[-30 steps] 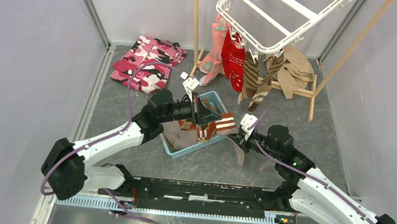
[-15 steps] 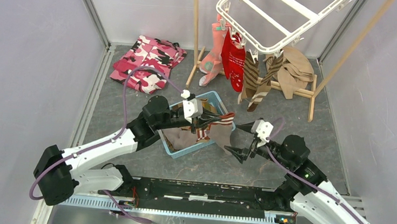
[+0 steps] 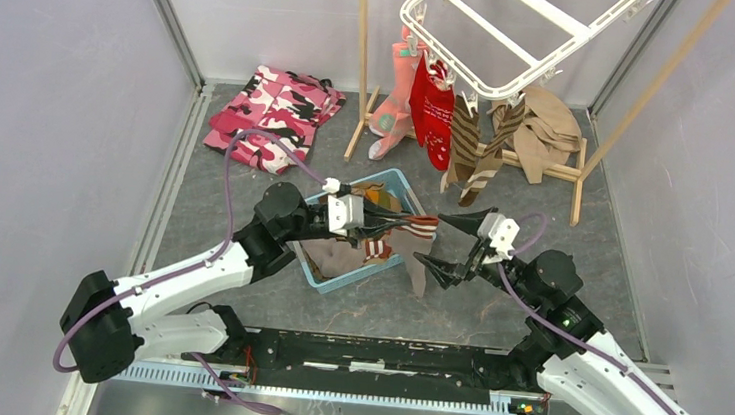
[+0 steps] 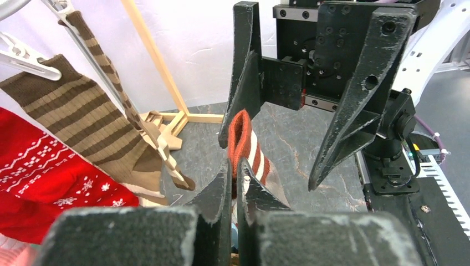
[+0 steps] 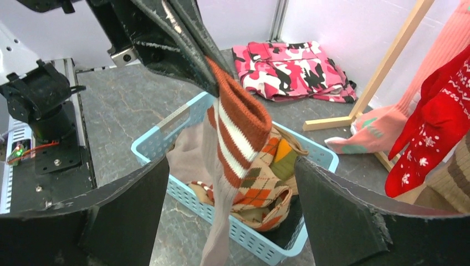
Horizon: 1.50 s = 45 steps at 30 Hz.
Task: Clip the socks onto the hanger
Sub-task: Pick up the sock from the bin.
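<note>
My left gripper (image 3: 414, 223) is shut on the red-and-white striped cuff of a taupe sock (image 3: 418, 252), which hangs down over the right end of the blue basket (image 3: 363, 275). Seen from the left wrist, the cuff (image 4: 248, 145) sticks up out of my left gripper (image 4: 235, 166). My right gripper (image 3: 447, 243) faces it, open, one finger on each side of the sock (image 5: 235, 130) without touching it. More socks, one argyle (image 5: 266, 191), lie in the basket. The white hanger (image 3: 519, 35) at the back carries pink (image 3: 393, 99), red (image 3: 434, 108) and brown-striped (image 3: 475, 142) socks.
A pink camouflage garment (image 3: 273, 114) lies on the floor at the back left. The wooden pole rack (image 3: 361, 56) stands under the hanger, and its base bars (image 3: 558, 169) lie on the floor at the right. Grey walls close in both sides.
My right gripper has let go of the sock, opened wide and moved up. The left gripper keeps the cuff and has moved up, so the sock hangs from it alone.
</note>
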Motion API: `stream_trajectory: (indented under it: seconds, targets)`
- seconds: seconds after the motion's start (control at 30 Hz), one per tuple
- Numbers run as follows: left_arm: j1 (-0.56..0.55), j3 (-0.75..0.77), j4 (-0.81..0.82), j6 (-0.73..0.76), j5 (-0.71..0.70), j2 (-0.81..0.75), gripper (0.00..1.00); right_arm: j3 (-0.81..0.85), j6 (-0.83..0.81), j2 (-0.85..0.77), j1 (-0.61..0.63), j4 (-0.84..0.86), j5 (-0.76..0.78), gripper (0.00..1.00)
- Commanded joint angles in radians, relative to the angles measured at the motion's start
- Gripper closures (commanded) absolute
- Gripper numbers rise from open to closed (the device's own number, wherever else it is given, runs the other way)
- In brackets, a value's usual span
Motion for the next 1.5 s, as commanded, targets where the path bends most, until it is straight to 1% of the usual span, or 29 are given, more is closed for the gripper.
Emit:
stream_trajectory:
  seconds: [0.0,0.07,0.2,0.3,0.43,0.63,0.67,0.7,0.73,0.77,0.87,0.9,0.93,0.97,1.0,1.03,1.13,1.2,1.3,1.4,1.47]
  targets:
    - [-0.005,-0.017,0.105,-0.037,0.026,-0.027,0.98,0.026,0.028,0.027,0.006,0.129,0.001,0.12]
    - [-0.005,-0.026,0.119,-0.043,0.021,-0.032,0.98,0.023,0.049,0.031,0.006,0.147,-0.003,0.15]
    - [-0.005,-0.038,0.148,-0.06,0.013,-0.037,0.98,0.009,0.064,0.033,0.006,0.187,-0.032,0.25]
    - [-0.005,-0.045,0.172,-0.076,0.01,-0.034,0.98,0.005,0.082,0.045,0.005,0.22,-0.06,0.35]
    - [-0.005,-0.051,0.186,-0.088,0.008,-0.032,0.98,0.008,0.097,0.077,0.006,0.249,-0.094,0.54]
    - [-0.005,-0.058,0.187,-0.103,-0.015,-0.039,0.98,0.002,0.1,0.081,0.005,0.273,-0.088,0.91]
    - [-0.005,-0.06,0.187,-0.107,-0.023,-0.04,0.98,-0.001,0.098,0.076,0.005,0.27,-0.076,0.96]
    - [-0.005,-0.062,0.186,-0.113,-0.036,-0.042,0.97,-0.003,0.095,0.067,0.005,0.267,-0.064,0.99]
    - [-0.005,-0.065,0.186,-0.125,-0.062,-0.045,0.93,-0.007,0.094,0.054,0.005,0.264,-0.047,1.0]
    - [-0.004,-0.067,0.184,-0.14,-0.088,-0.047,0.84,-0.01,0.093,0.042,0.006,0.259,-0.023,1.0]
    - [0.002,-0.085,0.184,-0.235,-0.235,-0.061,0.46,0.002,0.069,0.0,0.005,0.18,0.089,1.0]
    - [0.009,-0.085,0.172,-0.263,-0.291,-0.068,0.34,0.012,0.058,-0.011,0.005,0.148,0.149,1.0]
    - [0.024,-0.081,0.153,-0.293,-0.335,-0.071,0.26,0.02,0.051,-0.025,0.006,0.111,0.204,1.0]
    - [0.049,-0.07,0.125,-0.331,-0.354,-0.072,0.21,0.029,0.045,-0.039,0.005,0.079,0.264,1.0]
    - [0.092,-0.054,0.107,-0.378,-0.352,-0.065,0.17,0.034,0.042,-0.051,0.007,0.06,0.323,1.0]
    - [0.147,-0.035,0.093,-0.441,-0.331,-0.05,0.16,0.039,0.04,-0.066,0.005,0.04,0.372,1.0]
    - [0.329,0.032,0.083,-0.642,-0.259,0.027,0.14,0.054,0.039,-0.104,0.005,-0.017,0.519,1.0]
    - [0.408,0.083,0.055,-0.711,-0.288,0.094,0.1,0.064,0.038,-0.124,0.005,-0.052,0.602,1.0]
    - [0.45,0.196,-0.011,-0.709,-0.446,0.208,0.01,0.072,0.052,-0.149,0.006,-0.092,0.719,1.0]
    - [0.469,0.343,-0.045,-0.629,-0.537,0.368,0.01,0.076,0.068,-0.172,0.005,-0.113,0.8,1.0]
    - [0.482,0.458,-0.064,-0.562,-0.551,0.478,0.02,0.081,0.072,-0.174,0.005,-0.127,0.829,1.0]
